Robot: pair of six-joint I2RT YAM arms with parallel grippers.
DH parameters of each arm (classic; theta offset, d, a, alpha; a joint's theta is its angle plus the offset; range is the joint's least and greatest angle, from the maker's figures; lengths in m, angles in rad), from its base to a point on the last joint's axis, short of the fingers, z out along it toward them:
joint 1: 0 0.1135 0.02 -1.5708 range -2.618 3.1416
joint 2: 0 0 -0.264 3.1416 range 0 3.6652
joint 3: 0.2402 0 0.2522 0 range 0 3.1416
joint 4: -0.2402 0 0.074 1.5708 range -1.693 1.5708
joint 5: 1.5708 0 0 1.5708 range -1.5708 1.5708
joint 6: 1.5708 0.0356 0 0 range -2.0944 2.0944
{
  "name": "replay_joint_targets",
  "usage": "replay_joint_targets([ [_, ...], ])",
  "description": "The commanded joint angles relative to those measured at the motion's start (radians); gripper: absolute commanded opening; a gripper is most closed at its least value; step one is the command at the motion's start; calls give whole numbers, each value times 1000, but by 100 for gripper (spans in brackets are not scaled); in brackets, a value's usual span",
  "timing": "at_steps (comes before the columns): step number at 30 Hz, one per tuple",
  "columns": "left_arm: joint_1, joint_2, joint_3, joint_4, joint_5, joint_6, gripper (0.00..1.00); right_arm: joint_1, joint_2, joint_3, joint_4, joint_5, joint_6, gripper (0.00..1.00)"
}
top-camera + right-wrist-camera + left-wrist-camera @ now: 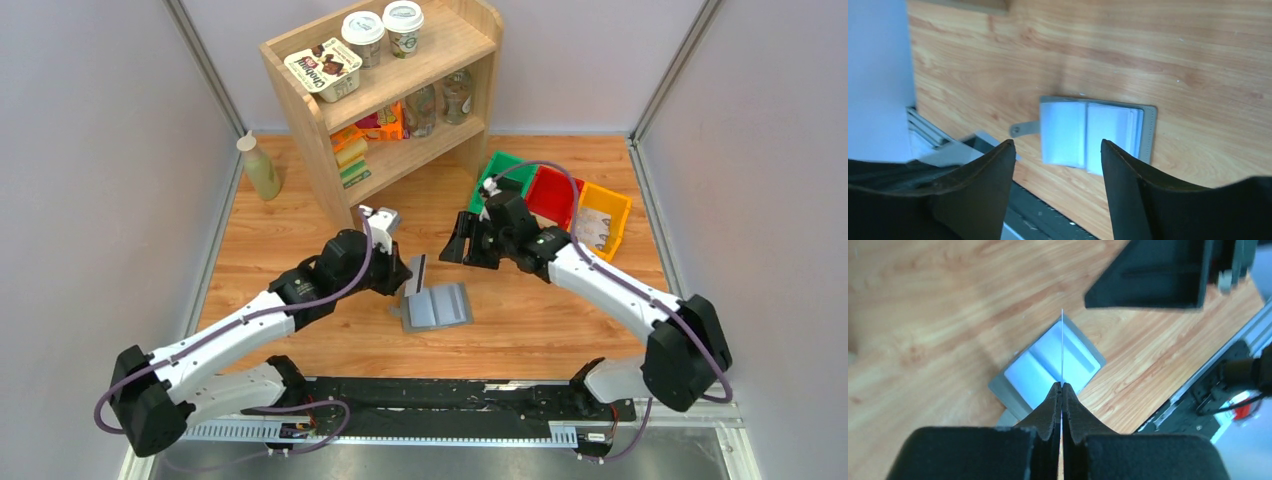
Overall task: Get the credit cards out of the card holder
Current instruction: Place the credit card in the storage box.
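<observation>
Left jaws: we find the left gripper [1062, 390] clenched flat on 1 thin card [1062, 340], pinched by its upper edge.
Held card: it stands upright and edge-on to the wrist camera, raised over the open card holder [1149, 132]. From above it appears free of the pockets.
Right jaws: the right gripper [1057, 145] is released, its 2 fingers standing wide with nothing between them. It hovers above the card holder, not touching it.
Card holder: it lies opened like a book on the wooden table [280, 250], between the 2 arms, pale pockets up and its small tab [1023, 130] out to one side.
Remaining cards: a whitish stack [1113, 131] shows in 1 pocket. We cannot tell the count.
Step in hand: we judge 1 card extracted and awaiting handover, with further cards to draw.
Next move calls for: passing the held card to the right gripper. The free gripper must then come down squarely on the exposed edge of the stack.
Risk noted: nothing pins the card holder, so a pull on the stack may drag it along.
</observation>
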Motion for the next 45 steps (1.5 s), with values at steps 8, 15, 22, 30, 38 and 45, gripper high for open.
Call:
replay_joint_targets([
  [8,-272,12,142,12,-345,628,0,-47,-281,75,-148,36,325,86],
  [15,-344,88,172,112,-434,857,0,-42,-274,66,-107,-77,423,87],
  [22,-379,170,208,190,-431,989,0,-31,-229,23,-32,-107,471,81],
  [30,-393,208,218,216,-419,1063,0,-31,-194,-21,48,-122,515,51],
  [38,-396,211,212,201,-482,1023,2,-63,-208,-34,57,-117,518,0],
  [45,-332,194,237,114,-542,781,45,-168,-240,-46,66,-142,379,0],
])
